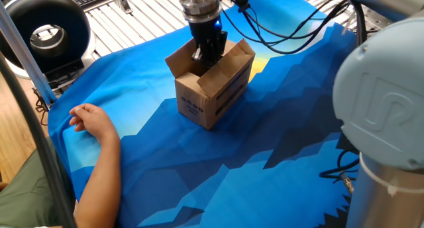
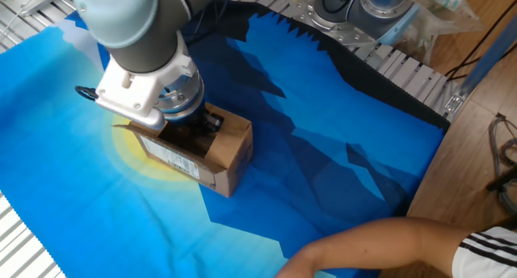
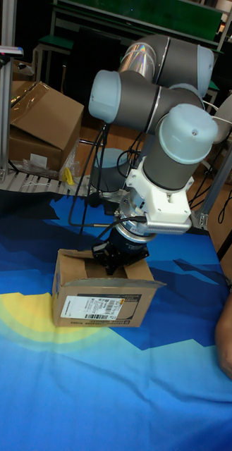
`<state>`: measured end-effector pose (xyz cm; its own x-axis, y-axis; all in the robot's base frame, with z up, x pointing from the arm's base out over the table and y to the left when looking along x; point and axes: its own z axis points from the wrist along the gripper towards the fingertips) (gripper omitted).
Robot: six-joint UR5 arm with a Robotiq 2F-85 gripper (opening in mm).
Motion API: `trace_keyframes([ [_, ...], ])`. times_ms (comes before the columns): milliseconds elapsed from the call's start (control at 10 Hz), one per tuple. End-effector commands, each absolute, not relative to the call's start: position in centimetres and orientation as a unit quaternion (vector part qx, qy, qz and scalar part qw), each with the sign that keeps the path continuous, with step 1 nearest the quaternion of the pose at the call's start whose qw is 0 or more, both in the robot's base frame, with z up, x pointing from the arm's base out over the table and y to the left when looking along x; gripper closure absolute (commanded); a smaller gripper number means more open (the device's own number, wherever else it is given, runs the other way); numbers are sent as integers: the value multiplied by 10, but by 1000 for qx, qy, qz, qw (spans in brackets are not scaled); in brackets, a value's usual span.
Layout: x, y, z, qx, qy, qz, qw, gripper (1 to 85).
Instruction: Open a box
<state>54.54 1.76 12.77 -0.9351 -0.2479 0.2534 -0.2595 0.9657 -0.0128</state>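
- One fixed view: the box (image 1: 211,89) sat on the blue printed cloth (image 1: 265,148) near the table's far middle, upright, dark print on its near end face.
- The gripper (image 1: 207,51) reached straight down into the box's open top – fingertips hidden inside, so I could not tell whether the fingers were apart or together.
- Near flap stood up on the camera-left side; the long flap beside the gripper was tilted up and outward.
- A person's hand (image 1: 87,116) lay flat on the cloth at the left, well apart from the box. A black ring-shaped device (image 1: 41,30) stood at the far left corner.
- Other fixed view: box (image 2: 206,149) seen from the opposite side, white label on its long side; the arm's grey wrist (image 2: 145,88) covered most of the opening. The gripper (image 2: 194,128) was a dark block inside the top – finger state not readable here either.
- A forearm (image 2: 371,246) crossed the lower right edge of the cloth.
- Tall fixed view: box (image 3: 105,299) front-on, barcode label facing the camera, a flap sticking out flat toward the right. The gripper (image 3: 119,257) dipped into the opening, tips visible just above the front wall.
- A larger cardboard carton (image 3: 38,127) sat behind the table at the left.
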Motion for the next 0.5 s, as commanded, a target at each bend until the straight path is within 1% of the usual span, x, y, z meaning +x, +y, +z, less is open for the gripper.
trace_keyframes([
  [0, 537, 21, 144, 122, -981, 15, 150, 843],
  [200, 532, 21, 157, 121, -979, 17, 162, 843],
  [400, 528, 19, 161, 119, -978, 21, 168, 843],
])
